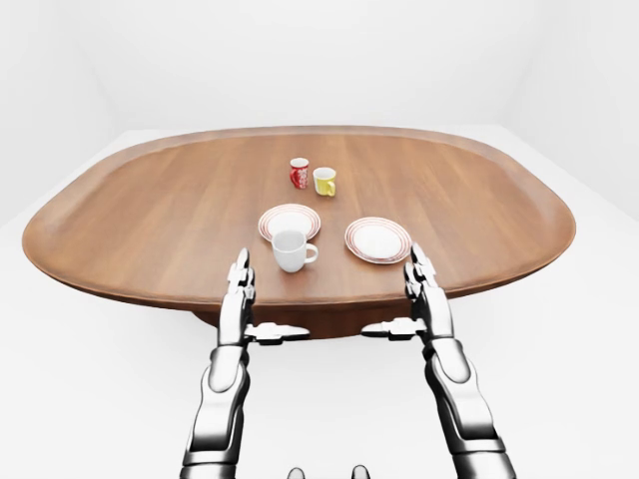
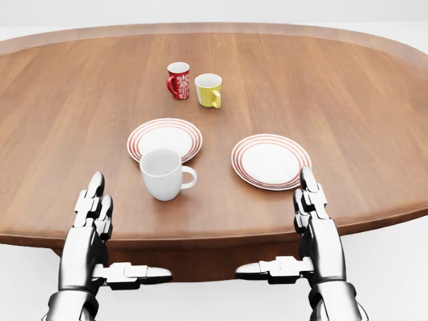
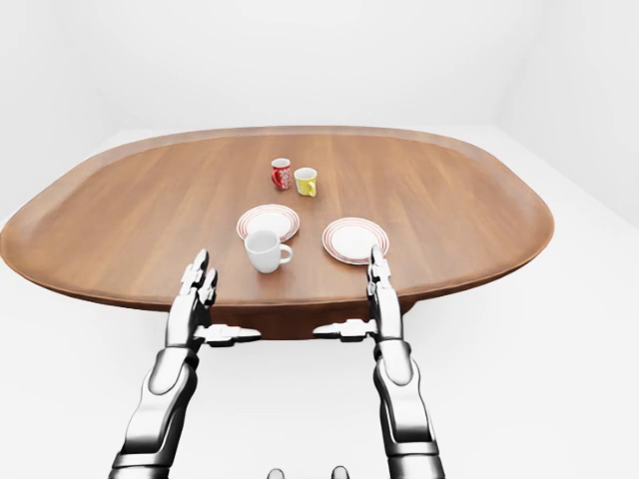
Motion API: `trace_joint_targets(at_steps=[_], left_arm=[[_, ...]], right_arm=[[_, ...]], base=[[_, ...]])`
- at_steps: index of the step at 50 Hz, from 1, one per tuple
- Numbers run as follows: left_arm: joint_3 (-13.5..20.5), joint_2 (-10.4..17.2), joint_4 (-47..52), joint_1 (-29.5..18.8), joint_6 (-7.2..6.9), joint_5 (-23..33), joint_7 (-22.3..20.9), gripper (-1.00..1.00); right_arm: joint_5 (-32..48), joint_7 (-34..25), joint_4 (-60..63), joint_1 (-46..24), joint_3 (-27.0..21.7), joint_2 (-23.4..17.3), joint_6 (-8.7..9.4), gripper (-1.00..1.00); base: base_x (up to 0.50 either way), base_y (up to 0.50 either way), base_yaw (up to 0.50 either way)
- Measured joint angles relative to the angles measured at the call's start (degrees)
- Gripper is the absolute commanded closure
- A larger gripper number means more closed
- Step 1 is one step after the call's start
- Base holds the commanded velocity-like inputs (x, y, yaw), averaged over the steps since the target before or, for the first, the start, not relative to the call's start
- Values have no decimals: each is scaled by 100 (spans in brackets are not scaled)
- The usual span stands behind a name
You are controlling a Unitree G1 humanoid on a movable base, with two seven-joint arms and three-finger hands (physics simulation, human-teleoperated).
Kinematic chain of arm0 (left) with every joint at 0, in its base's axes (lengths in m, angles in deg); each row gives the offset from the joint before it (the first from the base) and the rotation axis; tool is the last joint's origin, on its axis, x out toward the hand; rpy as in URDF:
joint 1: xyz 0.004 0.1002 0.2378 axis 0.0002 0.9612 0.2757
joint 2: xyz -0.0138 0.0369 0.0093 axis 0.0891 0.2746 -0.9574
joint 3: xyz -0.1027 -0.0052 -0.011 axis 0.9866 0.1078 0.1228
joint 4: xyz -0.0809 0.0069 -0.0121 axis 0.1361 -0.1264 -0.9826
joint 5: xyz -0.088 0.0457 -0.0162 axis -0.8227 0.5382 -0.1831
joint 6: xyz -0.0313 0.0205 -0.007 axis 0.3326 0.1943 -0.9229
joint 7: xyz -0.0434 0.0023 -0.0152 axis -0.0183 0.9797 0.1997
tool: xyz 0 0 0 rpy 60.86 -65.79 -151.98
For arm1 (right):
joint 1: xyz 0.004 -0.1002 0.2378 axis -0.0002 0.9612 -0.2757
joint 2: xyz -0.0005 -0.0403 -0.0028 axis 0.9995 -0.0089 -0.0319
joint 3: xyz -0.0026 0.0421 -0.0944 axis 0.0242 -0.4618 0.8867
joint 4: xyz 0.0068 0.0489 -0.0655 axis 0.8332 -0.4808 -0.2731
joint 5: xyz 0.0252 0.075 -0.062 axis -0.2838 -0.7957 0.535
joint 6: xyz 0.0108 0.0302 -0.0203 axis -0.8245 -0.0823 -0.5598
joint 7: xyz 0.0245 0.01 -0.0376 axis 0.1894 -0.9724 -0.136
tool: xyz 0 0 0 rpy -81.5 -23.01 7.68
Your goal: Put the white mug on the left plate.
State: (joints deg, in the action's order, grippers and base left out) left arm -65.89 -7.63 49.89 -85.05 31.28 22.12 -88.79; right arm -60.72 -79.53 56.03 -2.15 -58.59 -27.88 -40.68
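The white mug (image 2: 162,173) stands upright on the wooden table (image 2: 374,100), its handle pointing right, just below the left red-rimmed plate (image 2: 164,137) and overlapping its lower rim in the head view. The right plate (image 2: 270,161) lies beside it, bare. My left hand (image 2: 110,231) hovers open at the table's near edge, lower left of the mug, fingers straight and thumb out sideways. My right hand (image 2: 294,224) is open too, below the right plate. Neither hand touches anything.
A red patterned mug (image 2: 178,80) and a yellow mug (image 2: 208,90) stand side by side above the plates. The oval table has a raised rim (image 1: 60,261); white floor and walls surround it.
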Motion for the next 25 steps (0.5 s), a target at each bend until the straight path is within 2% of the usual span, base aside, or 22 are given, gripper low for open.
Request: trace_joint_targets(at_steps=[8, 12, 15, 18, 25], left_arm=[[67, 27, -34, 3, 33, -36, -69, -99], [74, 33, 10, 19, 10, -51, -93, -99], [68, 35, 246, 57, -137, -51, -99, -99], [80, 60, 941, 60, -573, -40, -110, -99], [228, 78, 2213, -26, -590, -148, -115, -99]], right_arm=[[-26, -63, -38, -14, -66, -38, -20, -100], [-25, -91, 56, -8, -77, -51, 41, -100], [-20, -104, 274, 16, -80, -57, 161, -100], [-99, -127, 847, 47, -86, -50, 505, -100], [-356, -82, 2209, -2, -131, -40, 534, -100]], base=[[0, 0, 0], [0, 0, 0], [0, 0, 0], [0, 0, 0], [0, 0, 0]])
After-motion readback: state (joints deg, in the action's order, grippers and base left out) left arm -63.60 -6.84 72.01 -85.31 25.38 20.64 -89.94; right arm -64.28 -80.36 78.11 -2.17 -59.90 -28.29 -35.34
